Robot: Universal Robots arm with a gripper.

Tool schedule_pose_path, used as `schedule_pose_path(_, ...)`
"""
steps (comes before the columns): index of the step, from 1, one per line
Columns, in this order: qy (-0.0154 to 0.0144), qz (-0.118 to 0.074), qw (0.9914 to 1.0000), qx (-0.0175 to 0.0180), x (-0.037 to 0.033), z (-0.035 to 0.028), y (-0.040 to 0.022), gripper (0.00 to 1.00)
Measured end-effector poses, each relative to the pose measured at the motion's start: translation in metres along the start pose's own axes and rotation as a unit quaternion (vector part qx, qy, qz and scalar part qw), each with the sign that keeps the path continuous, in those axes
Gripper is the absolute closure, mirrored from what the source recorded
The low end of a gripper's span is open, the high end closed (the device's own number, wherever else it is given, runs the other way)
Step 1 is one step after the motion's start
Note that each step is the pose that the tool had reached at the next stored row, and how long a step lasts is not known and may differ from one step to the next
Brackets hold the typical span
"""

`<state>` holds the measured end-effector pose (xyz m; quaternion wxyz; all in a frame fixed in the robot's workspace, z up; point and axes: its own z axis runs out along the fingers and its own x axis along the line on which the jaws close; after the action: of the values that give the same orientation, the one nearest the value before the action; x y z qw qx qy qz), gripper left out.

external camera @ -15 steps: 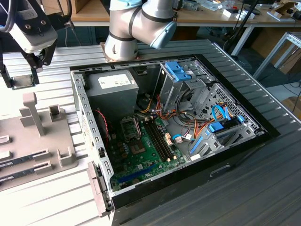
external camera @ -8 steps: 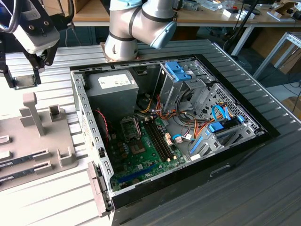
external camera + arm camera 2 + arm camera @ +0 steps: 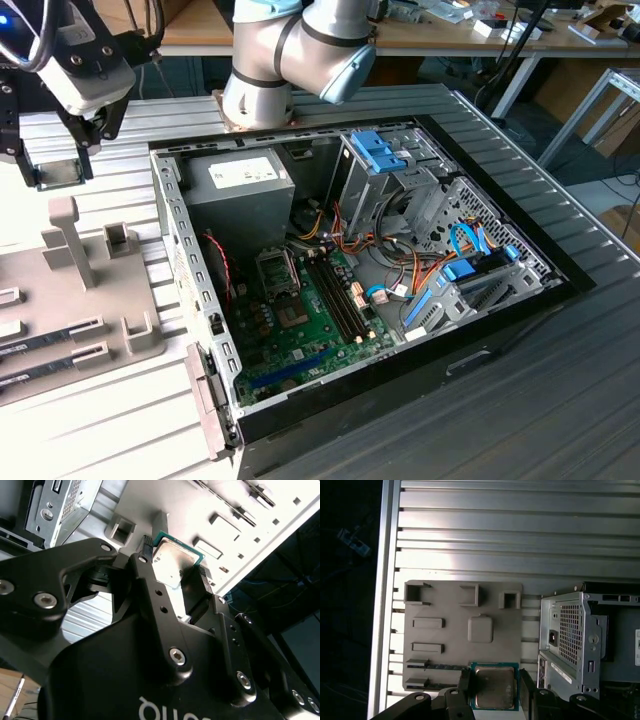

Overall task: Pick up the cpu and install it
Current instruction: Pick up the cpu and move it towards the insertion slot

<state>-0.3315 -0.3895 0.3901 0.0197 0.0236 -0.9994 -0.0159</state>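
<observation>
The cpu (image 3: 493,687) is a flat square chip with a green rim and a dull silver lid. My gripper (image 3: 495,684) is shut on it, one black finger on each of two opposite edges. In the second wrist view the cpu (image 3: 172,562) sits level between the fingertips of the gripper (image 3: 173,560), lifted off the grey fixture plate (image 3: 462,630) below. In the exterior view the gripper (image 3: 58,168) hangs at the exterior view's left, above the far end of the plate (image 3: 80,300). The motherboard's socket (image 3: 275,268) lies inside the open computer case (image 3: 190,300), well away from the gripper.
The case holds a grey power-supply box (image 3: 240,185), drive cages with blue clips (image 3: 385,150) and bundles of cables (image 3: 400,270). Memory sticks (image 3: 50,335) lie in slots on the plate. Upright posts (image 3: 65,240) rise from the plate. The arm's base (image 3: 255,95) stands behind the case.
</observation>
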Motion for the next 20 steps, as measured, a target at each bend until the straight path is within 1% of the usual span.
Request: schedule_pose_path(20,0.0000,0.000,1.00000,0.0000,-0.0126,0.0025,-0.0007,0.53)
